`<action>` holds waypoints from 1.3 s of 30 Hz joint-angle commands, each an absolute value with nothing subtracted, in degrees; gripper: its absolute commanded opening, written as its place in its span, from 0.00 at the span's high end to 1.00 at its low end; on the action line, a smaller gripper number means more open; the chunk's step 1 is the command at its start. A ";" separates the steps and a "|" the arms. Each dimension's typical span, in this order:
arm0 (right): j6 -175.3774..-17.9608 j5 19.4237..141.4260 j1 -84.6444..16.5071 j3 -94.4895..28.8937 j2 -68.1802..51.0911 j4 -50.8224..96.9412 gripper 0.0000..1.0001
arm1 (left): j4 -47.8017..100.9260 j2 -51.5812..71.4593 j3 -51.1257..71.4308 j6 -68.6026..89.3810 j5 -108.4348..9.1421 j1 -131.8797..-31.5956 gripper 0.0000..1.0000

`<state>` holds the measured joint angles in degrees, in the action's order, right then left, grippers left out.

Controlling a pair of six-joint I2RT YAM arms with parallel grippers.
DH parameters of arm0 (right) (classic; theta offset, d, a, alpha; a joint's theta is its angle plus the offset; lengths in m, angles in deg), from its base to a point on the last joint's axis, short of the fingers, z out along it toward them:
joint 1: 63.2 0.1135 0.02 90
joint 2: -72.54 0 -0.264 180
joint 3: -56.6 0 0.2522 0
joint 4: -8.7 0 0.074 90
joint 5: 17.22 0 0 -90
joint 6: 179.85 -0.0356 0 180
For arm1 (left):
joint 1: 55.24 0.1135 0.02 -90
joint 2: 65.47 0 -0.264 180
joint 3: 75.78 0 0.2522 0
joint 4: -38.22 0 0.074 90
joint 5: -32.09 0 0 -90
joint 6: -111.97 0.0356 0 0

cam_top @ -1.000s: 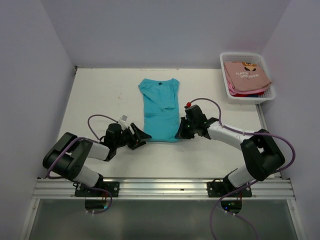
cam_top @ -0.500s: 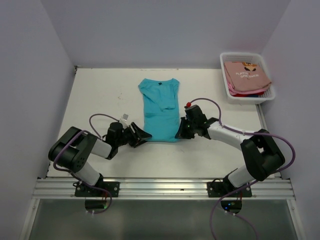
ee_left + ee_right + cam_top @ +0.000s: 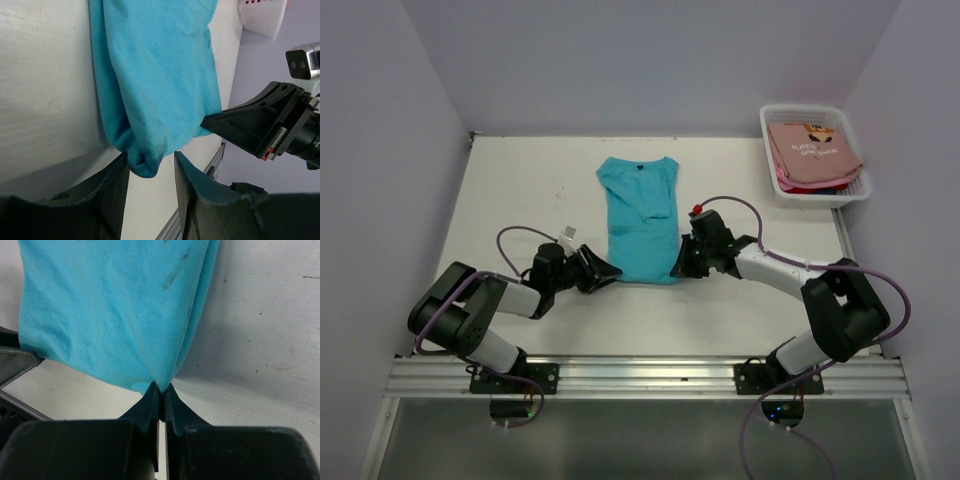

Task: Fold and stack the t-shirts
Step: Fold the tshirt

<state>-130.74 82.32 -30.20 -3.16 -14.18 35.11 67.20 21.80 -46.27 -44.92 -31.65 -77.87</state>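
A teal t-shirt [image 3: 640, 220] lies folded lengthwise in the middle of the table, collar at the far end. My left gripper [image 3: 605, 270] is at its near left corner; in the left wrist view the jaws stand open with the bunched teal corner [image 3: 145, 162] between the fingers [image 3: 112, 192]. My right gripper [image 3: 680, 266] is at the near right corner, shut on the teal hem [image 3: 160, 385] in the right wrist view. A salmon-pink t-shirt [image 3: 812, 150] with dark print lies on top of other shirts with red and blue edges in the white basket.
The white plastic basket [image 3: 805, 195] stands at the far right corner of the table. Grey walls close in the table on the left, back and right. The aluminium rail [image 3: 640, 375] runs along the near edge.
The left arm's elbow shifted a little between frames; its gripper stays at the shirt's near left corner. The right arm and the shirt have not visibly moved.
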 commanded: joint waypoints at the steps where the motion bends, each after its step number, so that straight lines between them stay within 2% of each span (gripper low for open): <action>1: -130.02 81.04 -30.06 -3.04 -13.16 34.24 1.00 | 65.59 20.84 -44.26 -44.04 -31.01 -77.83 0.56; 7: -130.11 80.78 -30.06 -2.95 -13.16 34.33 1.00 | 63.40 20.75 -43.82 -43.51 -30.22 -77.83 0.53; 10: -130.11 80.78 -30.15 -3.04 -13.42 34.33 1.00 | 63.22 21.19 -44.00 -43.51 -30.31 -77.83 0.56; 11: -130.02 80.87 -30.06 -3.04 -13.33 34.24 1.00 | 64.09 21.89 -44.00 -43.60 -30.05 -77.83 0.67; 13: -130.02 80.69 -30.15 -3.04 -13.42 34.42 1.00 | 64.88 22.42 -43.91 -44.12 -29.35 -77.83 0.84; 14: -130.02 80.69 -30.06 -3.04 -13.42 34.50 1.00 | 64.98 22.77 -43.74 -44.21 -29.08 -77.83 0.99; 25: -129.84 80.52 -30.15 -2.78 -12.11 35.30 1.00 | 60.41 19.79 -43.65 -42.81 -29.17 -77.83 1.00; 39: -129.67 81.48 -30.06 -1.64 -7.27 37.05 1.00 | 46.08 7.58 -43.82 -38.15 -30.05 -77.83 1.00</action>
